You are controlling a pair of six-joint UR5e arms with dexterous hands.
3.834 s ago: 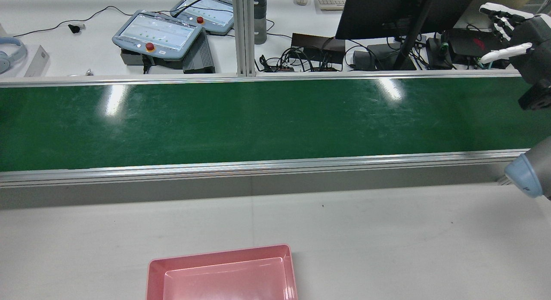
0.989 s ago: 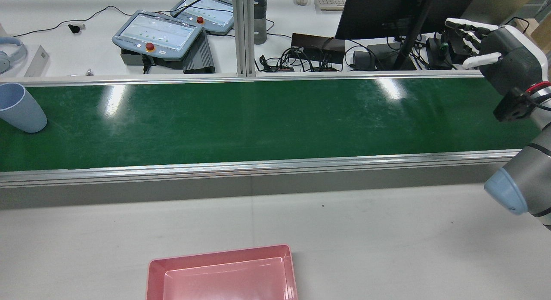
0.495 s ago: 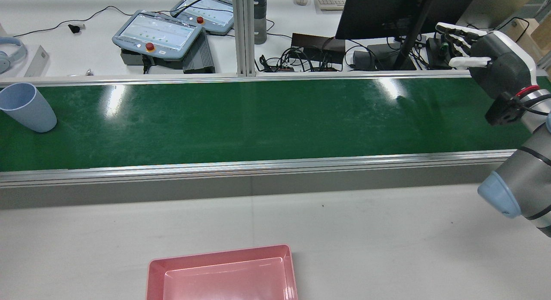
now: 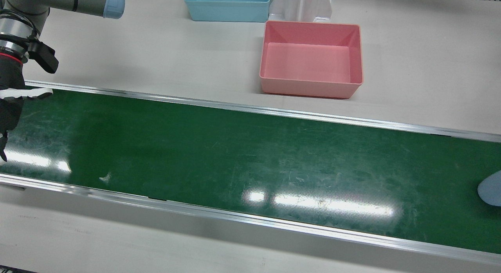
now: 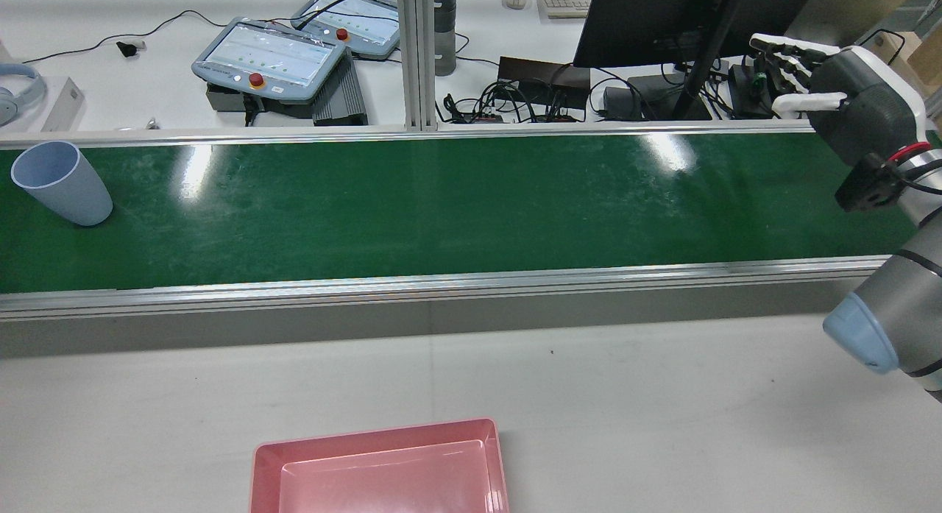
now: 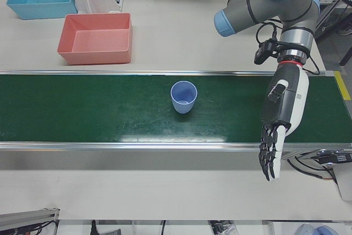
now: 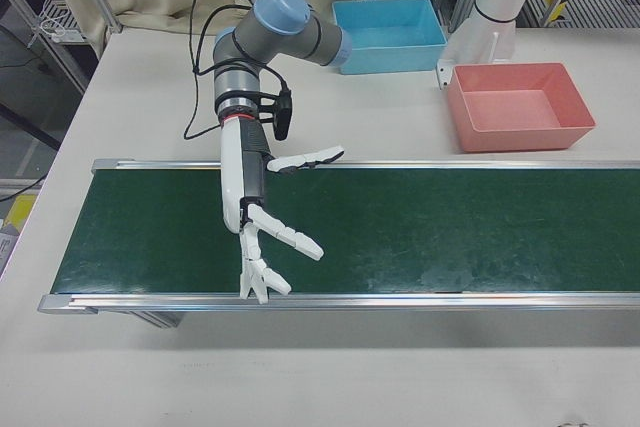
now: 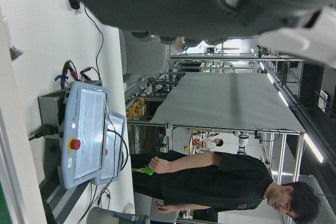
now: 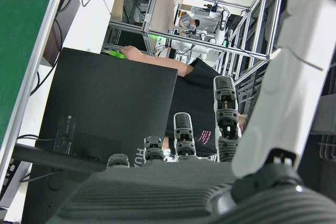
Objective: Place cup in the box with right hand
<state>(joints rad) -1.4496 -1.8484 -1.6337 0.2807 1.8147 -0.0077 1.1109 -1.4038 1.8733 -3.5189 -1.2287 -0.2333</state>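
Note:
A pale blue cup [image 5: 62, 182] stands upright on the green belt [image 5: 456, 204] near its left end in the rear view. It also shows mid-belt as the cup [image 6: 183, 97] in the left-front view. My right hand [image 5: 850, 101] hovers open over the belt's far right end, a long way from the cup. The right-front view shows the same right hand [image 7: 258, 212] with fingers spread and nothing in it. My left hand [image 6: 281, 115] hangs open above the belt, apart from the cup. The pink box [image 5: 379, 433] sits on the white table beside the belt.
A blue bin [image 4: 227, 6] stands behind the pink box [image 4: 311, 87] near a white pedestal. Beyond the belt lie teach pendants [image 5: 268, 57], a monitor [image 5: 662, 20] and cables. A person [image 8: 220, 177] stands past the far bench.
The cup has come into view at the belt's left end and ridden rightward. My right hand has moved in over the belt's right end, still open.

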